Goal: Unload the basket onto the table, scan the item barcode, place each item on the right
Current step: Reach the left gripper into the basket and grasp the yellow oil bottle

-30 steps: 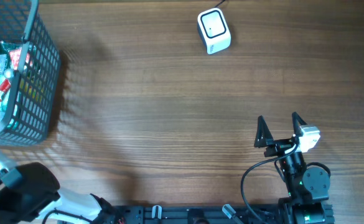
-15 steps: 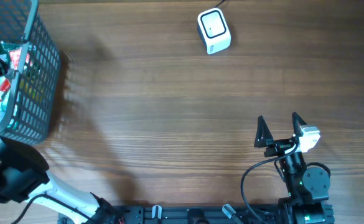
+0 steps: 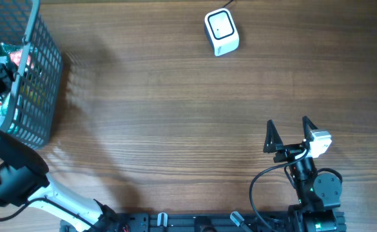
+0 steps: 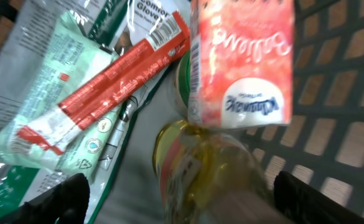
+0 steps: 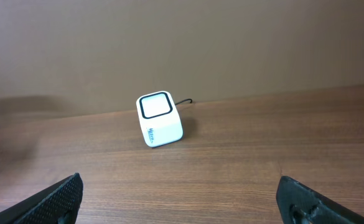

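Left tool point(image 4: 185, 198): jaws wide apart, above yellowish clear bottle point(image 4: 197, 163) in dark grey wire basket point(image 3: 45, 72).
Right tool point(image 3: 289, 133): jaws apart, empty, over brown wooden worktop point(image 3: 175, 116).

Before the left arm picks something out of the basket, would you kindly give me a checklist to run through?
1. Left gripper open inside the basket: ok.
2. An item lined up between its fingers: the yellow bottle lies there, not yet gripped: ok.
3. Barcode visible on the yellow bottle: cannot tell.
4. Scanner upright on the table with nothing around it: ok.
5. Right gripper open and empty, well away from the scanner: ok.
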Controlling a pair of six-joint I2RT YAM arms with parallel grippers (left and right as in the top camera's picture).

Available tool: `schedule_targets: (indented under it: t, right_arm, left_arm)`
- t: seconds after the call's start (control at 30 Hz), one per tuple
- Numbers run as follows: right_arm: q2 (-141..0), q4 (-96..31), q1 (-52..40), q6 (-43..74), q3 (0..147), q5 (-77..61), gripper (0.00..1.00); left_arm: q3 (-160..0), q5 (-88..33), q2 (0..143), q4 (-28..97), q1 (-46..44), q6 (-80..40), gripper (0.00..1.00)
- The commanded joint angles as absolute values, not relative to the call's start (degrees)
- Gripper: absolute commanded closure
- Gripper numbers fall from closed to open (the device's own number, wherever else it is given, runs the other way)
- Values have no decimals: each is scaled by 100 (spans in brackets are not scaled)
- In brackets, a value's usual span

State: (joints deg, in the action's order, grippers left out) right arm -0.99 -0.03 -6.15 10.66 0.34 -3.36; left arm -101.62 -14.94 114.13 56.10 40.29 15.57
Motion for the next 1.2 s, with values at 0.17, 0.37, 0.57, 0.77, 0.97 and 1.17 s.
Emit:
schedule_targets:
  t: [0.17,0.37,0.57,0.77,0.97,1.17]
  right_arm:
    - [-60,12,-587,1066,30,-261,0]
    - [-60,12,-587,1066,30,-261,0]
    - [-60,10,-587,1066,30,-263,0]
    - [-60,12,-587,1066,30,-261,0]
    - [-60,12,-587,1066,30,-261,0]
    - [-60,10,-587,1066,30,-261,0]
  left_arm:
    - [-9924,-1824,11459,5437,4018,1625,38]
    - [-9924,-1824,11461,5439,4012,1625,49]
    - [-9924,-1822,11461,5465,3986,1625,57]
    - [-9933,-1824,11163,5295,3986,1603,64]
    - [-9933,-1822,10333,4836,3988,1256,67]
    - [-9933,-1820,8965,3951,3988,628,66]
